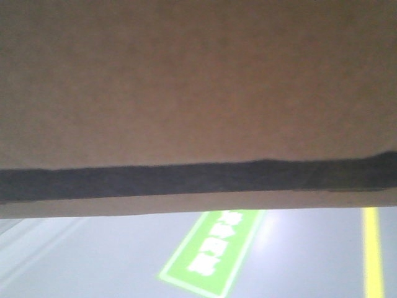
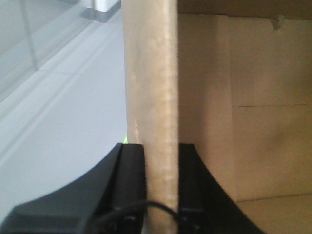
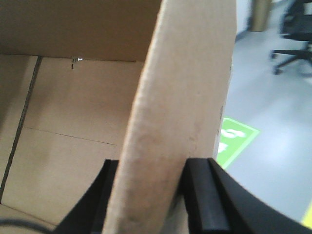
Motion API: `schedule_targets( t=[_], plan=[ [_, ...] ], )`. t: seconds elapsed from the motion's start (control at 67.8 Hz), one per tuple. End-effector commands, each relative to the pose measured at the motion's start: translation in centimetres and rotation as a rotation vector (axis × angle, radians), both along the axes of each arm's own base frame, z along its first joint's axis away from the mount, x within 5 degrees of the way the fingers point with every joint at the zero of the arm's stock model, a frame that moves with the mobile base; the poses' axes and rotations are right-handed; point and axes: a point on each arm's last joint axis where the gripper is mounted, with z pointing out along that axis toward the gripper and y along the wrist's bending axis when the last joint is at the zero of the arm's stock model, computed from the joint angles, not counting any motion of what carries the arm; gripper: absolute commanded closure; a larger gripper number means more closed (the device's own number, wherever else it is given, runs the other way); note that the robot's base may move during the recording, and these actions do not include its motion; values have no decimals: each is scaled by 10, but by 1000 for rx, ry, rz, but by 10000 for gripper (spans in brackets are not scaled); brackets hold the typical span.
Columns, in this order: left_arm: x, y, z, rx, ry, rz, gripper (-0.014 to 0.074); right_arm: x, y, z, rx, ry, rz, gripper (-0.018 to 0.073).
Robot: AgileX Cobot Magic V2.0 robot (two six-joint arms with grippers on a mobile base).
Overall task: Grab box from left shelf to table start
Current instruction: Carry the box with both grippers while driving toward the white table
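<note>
- The box point(image 1: 186, 93) fills the front view from 9 through 12 to 3 o'clock, with grey floor point(image 1: 93, 261) showing under it.
- The left tool point(image 2: 161, 183) is clamped on one upright box wall, a finger on each face.
- The right tool point(image 3: 153, 195) pinches another wall likewise.
- A green floor sign point(image 1: 211, 254) lies at 6 o'clock.
- A yellow line point(image 1: 371, 254) runs at 4 o'clock.

Nothing can be read with certainty. At 6 o'clock in the front view, a green floor marking point(image 1: 214, 251) with white characters is seen, too blurred to be made out. Between 3 and 4 o'clock in the right wrist view, a green floor patch point(image 3: 239, 141) with white shapes is partly hidden behind the box point(image 3: 180, 122).
</note>
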Motion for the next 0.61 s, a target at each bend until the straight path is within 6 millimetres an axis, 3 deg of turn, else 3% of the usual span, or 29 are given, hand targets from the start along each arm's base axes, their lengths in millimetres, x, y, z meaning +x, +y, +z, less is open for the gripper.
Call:
schedule_targets(
  t=[0.0, 0.59],
  plan=[
    [1, -1, 23, -68, -163, -15, 696, 2, -3, 22, 28, -172, -41, 502],
    [1, -1, 23, -68, -163, -15, 696, 2, -3, 22, 28, -172, -41, 502]
  ],
)
